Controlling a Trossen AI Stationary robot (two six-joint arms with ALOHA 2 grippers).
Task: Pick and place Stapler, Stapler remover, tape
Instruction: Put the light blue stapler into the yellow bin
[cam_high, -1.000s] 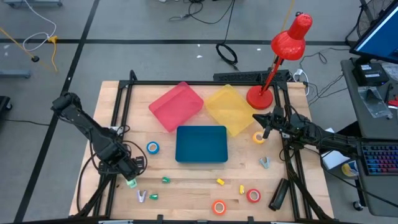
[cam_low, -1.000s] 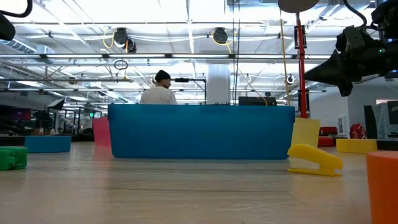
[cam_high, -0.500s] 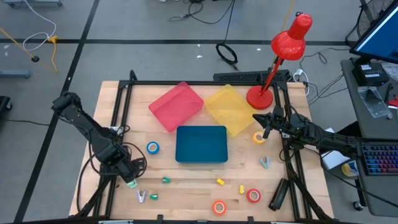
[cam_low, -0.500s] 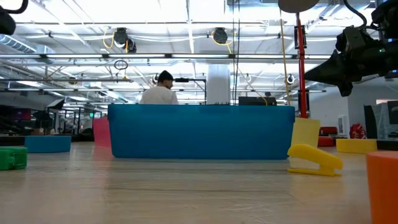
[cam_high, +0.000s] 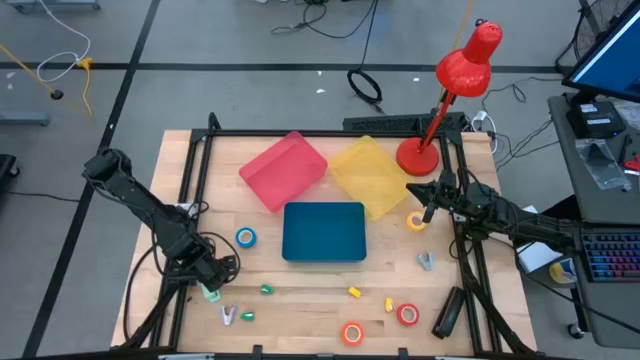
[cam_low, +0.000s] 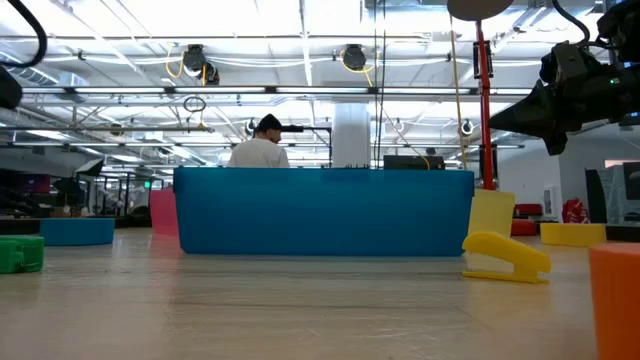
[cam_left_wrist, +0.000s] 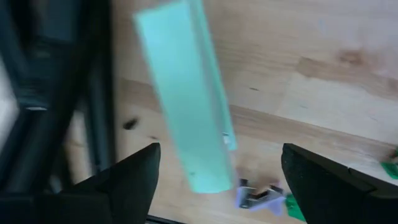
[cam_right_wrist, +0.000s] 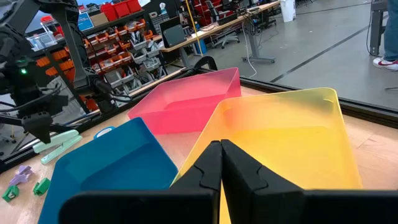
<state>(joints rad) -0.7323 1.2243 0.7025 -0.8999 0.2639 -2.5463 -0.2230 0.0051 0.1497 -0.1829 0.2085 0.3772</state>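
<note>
- Your left tool (cam_high: 212, 283) hangs with fingers apart over the pale green plastic stapler (cam_left_wrist: 186, 99) on the wooden surface (cam_high: 300, 310).
- Your right tool (cam_high: 424, 200) waits closed above the translucent yellow tray (cam_right_wrist: 286, 143).

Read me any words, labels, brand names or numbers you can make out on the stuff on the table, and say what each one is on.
No text can be read anywhere.
Mint green stapler: a small mark on its side, too blurred to read.
Blue tray, pink tray, yellow tray: plain, no labels visible.
Tape rolls such as the blue one: too small to show print.
Red lamp: no marking visible.
</note>
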